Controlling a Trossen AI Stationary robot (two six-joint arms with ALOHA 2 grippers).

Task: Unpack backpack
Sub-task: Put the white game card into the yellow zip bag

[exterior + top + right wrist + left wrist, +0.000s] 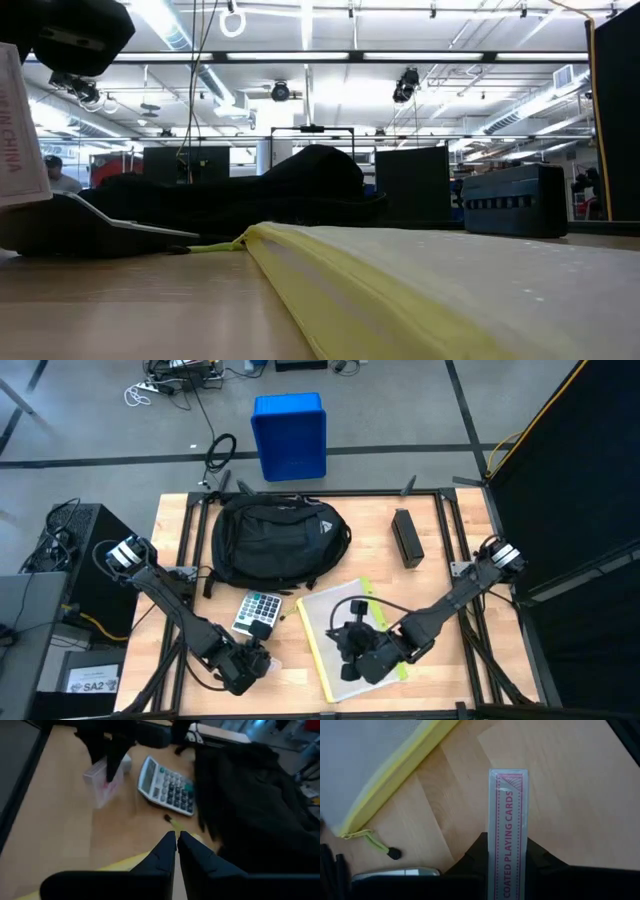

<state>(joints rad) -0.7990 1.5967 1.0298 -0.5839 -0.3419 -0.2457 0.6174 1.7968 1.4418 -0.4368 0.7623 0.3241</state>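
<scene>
Beside the calculator (258,613), left tool (250,660) grips card box (507,835); right tool (177,840) shut.

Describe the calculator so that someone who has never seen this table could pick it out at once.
Start at the large black fabric backpack on the wooden table. Just in front of its lower edge, beside the yellow-edged zip folder, lies the flat grey calculator. Its grid of small keys, some green, sets it apart from the plain black rectangular box.

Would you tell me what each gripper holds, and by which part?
The left gripper pinches the card box across its broad faces at one end; the right gripper holds nothing.
</scene>
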